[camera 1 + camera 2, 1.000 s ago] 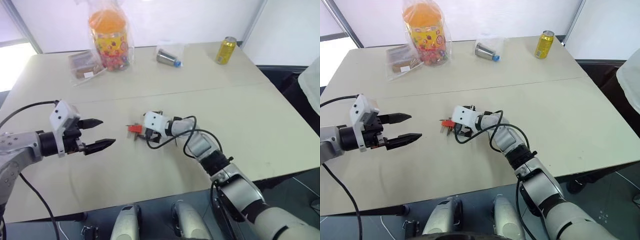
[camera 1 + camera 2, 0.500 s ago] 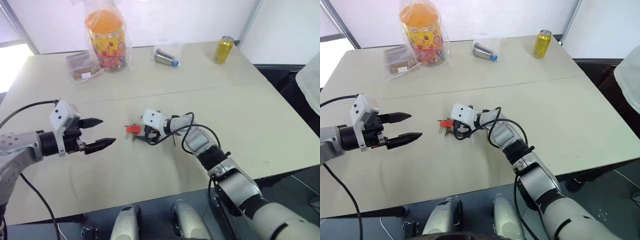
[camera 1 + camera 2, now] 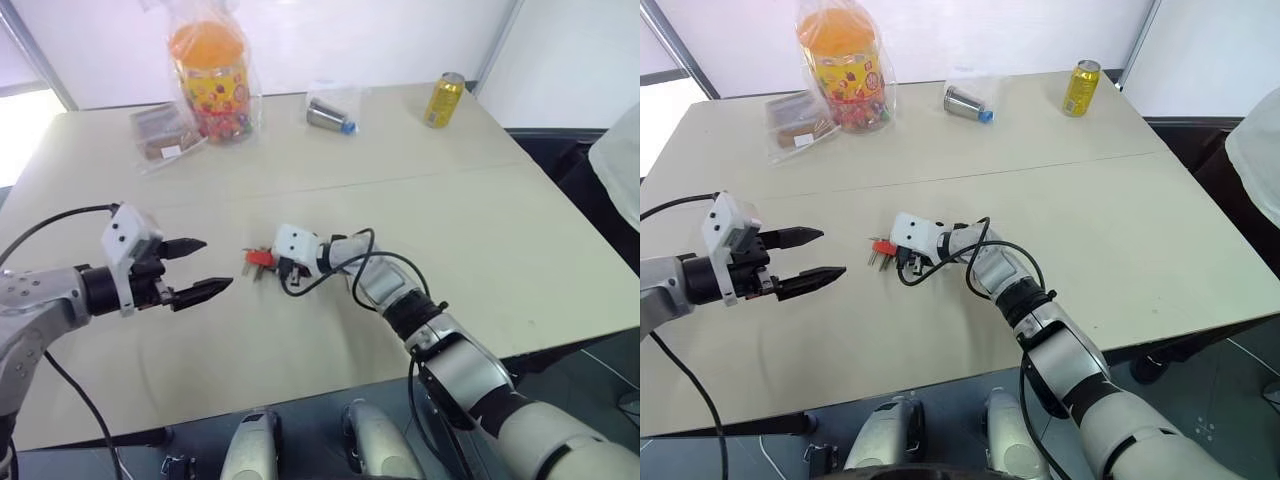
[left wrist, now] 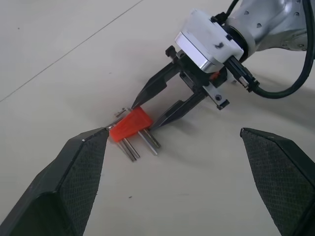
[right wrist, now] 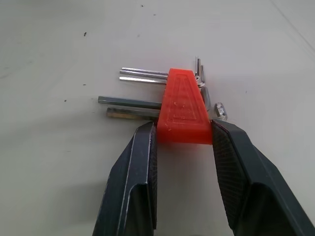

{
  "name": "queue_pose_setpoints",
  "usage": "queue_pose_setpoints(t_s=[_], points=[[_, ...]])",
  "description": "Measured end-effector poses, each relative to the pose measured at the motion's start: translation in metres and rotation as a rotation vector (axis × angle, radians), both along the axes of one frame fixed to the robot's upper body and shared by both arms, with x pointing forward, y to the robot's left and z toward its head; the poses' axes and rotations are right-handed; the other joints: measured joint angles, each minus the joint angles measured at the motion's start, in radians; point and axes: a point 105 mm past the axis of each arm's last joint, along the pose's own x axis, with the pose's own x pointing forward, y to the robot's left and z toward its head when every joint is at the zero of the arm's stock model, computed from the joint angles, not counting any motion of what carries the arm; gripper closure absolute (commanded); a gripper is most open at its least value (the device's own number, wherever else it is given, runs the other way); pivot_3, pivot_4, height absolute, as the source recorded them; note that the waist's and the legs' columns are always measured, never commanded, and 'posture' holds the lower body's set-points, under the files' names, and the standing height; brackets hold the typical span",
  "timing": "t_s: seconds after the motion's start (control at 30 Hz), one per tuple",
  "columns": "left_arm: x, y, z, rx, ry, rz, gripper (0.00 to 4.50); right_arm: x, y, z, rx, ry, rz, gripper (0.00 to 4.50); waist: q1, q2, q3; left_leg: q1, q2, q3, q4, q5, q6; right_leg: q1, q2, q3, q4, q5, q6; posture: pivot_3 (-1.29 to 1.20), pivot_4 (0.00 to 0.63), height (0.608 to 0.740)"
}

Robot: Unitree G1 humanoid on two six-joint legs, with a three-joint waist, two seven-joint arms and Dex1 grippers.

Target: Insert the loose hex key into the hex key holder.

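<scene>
The hex key holder [image 5: 183, 108] is a small orange-red wedge lying flat on the beige table [image 3: 480, 230], with several grey keys sticking out of it. My right gripper [image 5: 183, 130] reaches it low over the table, and its two black fingers press the wide end of the block from both sides. The holder [image 4: 130, 123] and the right gripper [image 4: 143, 116] also show in the left wrist view. My left gripper [image 3: 215, 264] hovers open a little to the left of the block, pointing at it, with nothing between its fingers [image 4: 83, 162]. The loose hex key is out of view.
Along the table's far edge stand an orange snack jar in a clear bag [image 3: 212, 75], a brown packet in plastic [image 3: 160, 130], a bagged metal cylinder [image 3: 328, 115] and a yellow can [image 3: 443, 98]. A person's white sleeve [image 3: 622, 160] shows at the right edge.
My right gripper's fingers have come together from wide open onto the sides of the holder. The left gripper has stayed where it was, still open.
</scene>
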Motion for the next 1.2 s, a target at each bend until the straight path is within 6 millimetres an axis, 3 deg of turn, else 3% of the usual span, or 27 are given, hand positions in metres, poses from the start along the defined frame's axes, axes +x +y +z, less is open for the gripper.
queue_pose_setpoints(t_s=[0.1,0.27,0.43,0.6,0.73,1.2], points=[[0.002,-0.001,0.001,-0.015,-0.004,0.003,0.0,0.009,-0.023,0.016,-0.036,-0.225,-0.033,3.48,0.006,0.0,0.0,-0.002,-0.002,0.0,0.001,0.0,-0.001,-0.001,-0.002,0.0,0.0,0.0,0.0,0.0,0.15,0.74],[0.017,-0.013,0.029,-0.111,-0.081,-0.045,0.0,0.0,-0.056,0.075,-0.074,-0.711,0.027,3.48,0.015,-0.001,0.001,-0.003,-0.003,0.0,0.001,0.001,-0.001,-0.001,-0.002,0.0,-0.001,0.0,0.0,0.0,0.15,0.74],[0.034,-0.035,0.055,-0.212,-0.113,-0.137,0.0,-0.02,-0.073,0.119,-0.078,-1.048,0.124,3.48,0.022,-0.001,0.001,-0.003,-0.003,0.0,0.002,0.001,-0.001,-0.001,0.0,0.001,-0.001,0.0,0.001,0.0,0.15,0.74],[0.042,-0.056,0.077,-0.281,-0.128,-0.241,0.0,-0.035,-0.077,0.158,-0.042,-1.239,0.197,3.48,0.022,-0.002,0.001,-0.003,-0.002,0.0,0.002,0.001,-0.001,-0.001,0.001,0.001,-0.001,0.0,0.001,0.0,0.15,0.74],[0.045,-0.068,0.088,-0.328,-0.128,-0.307,0.0,-0.043,-0.076,0.164,-0.031,-1.28,0.26,3.48,0.022,-0.002,0.001,-0.003,-0.003,0.0,0.002,0.001,-0.001,-0.001,0.0,0.001,-0.001,0.0,0.001,0.0,0.15,0.74],[0.043,-0.079,0.088,-0.368,-0.098,-0.383,0.0,-0.048,-0.074,0.158,-0.061,-1.241,0.329,3.48,0.023,-0.002,0.001,-0.003,-0.002,0.0,0.002,0.001,-0.001,-0.001,0.0,0.001,-0.001,0.0,0.001,0.0,0.15,0.74]])
